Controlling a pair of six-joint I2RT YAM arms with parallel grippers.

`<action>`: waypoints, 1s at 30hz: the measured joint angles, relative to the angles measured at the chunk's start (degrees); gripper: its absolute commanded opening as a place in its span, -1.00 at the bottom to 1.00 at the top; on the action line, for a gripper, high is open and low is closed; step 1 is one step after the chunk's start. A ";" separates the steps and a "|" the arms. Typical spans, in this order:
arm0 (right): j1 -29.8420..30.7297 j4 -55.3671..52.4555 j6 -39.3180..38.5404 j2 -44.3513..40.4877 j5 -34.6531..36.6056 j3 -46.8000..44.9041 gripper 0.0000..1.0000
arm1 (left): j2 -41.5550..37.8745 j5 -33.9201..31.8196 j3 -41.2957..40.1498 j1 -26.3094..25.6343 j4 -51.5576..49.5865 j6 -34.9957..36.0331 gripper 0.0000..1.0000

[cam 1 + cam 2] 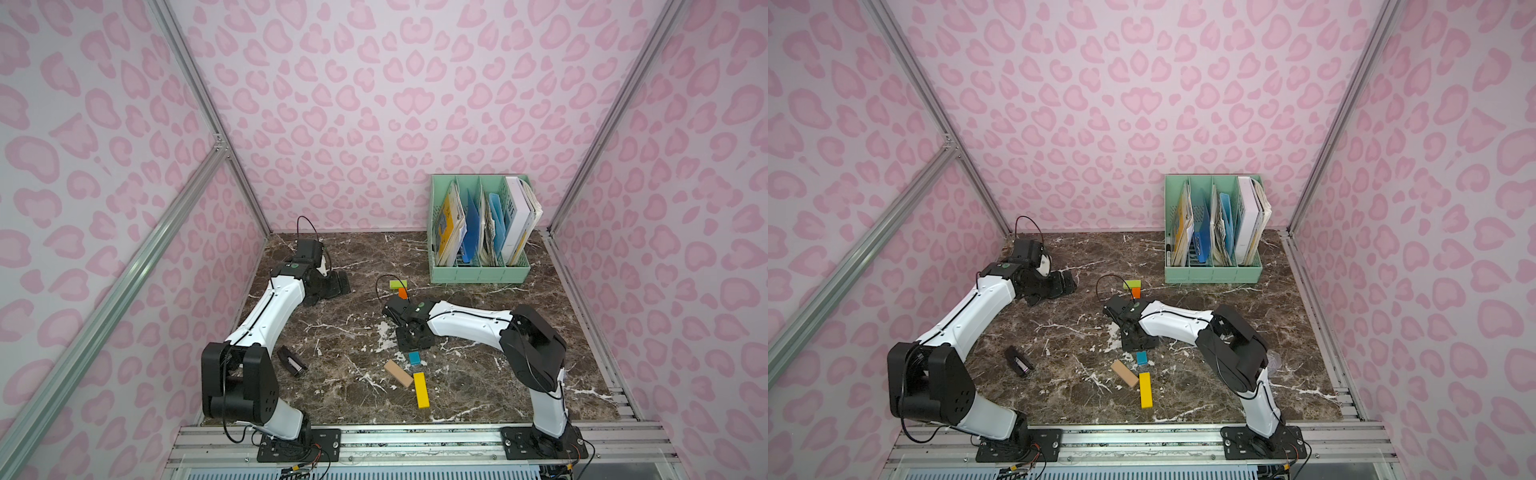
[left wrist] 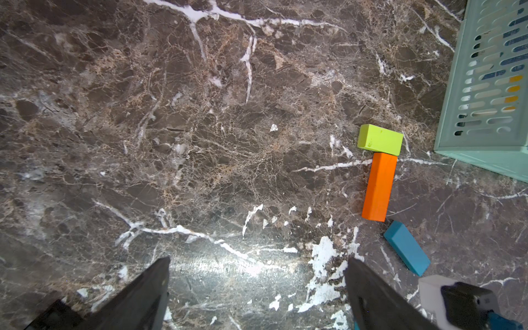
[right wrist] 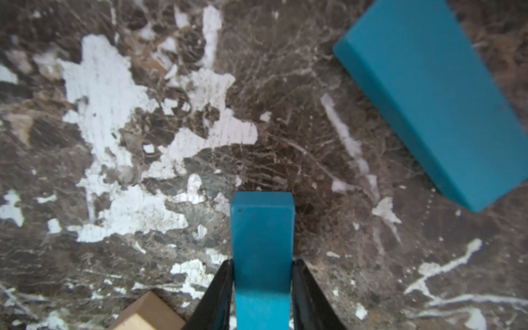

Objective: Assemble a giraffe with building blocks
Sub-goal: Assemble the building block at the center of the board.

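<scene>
My right gripper [image 3: 263, 263] is shut on a teal blue block [image 3: 262, 228] that sticks out past its fingertips; in both top views this block [image 1: 414, 358] shows just beyond the gripper [image 1: 413, 345]. A second teal block [image 3: 428, 100] lies loose nearby, slanted, just below the orange block [image 2: 379, 187]. The orange block's end touches the lime green block [image 2: 380, 140]. Tan [image 1: 398, 373] and yellow [image 1: 421, 390] blocks lie side by side toward the front. My left gripper [image 2: 257, 263] stands open over bare table at the back left [image 1: 338, 284].
A mint file organiser [image 1: 480, 270] with books and folders stands at the back right, close to the green block. A small black oblong object [image 1: 292, 360] lies next to the left arm. The marble table [image 1: 478, 374] is fenced by patterned walls and a metal rail in front.
</scene>
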 measured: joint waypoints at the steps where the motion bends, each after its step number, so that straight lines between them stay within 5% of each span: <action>1: -0.26 -0.02 -0.02 0.24 -0.02 0.13 -0.26 | 0.00 0.00 0.00 0.00 0.00 0.00 0.96; 30: -4.81 -3.39 -0.85 10.78 0.61 14.93 -0.30 | 0.15 0.28 0.26 0.13 -0.11 0.00 0.96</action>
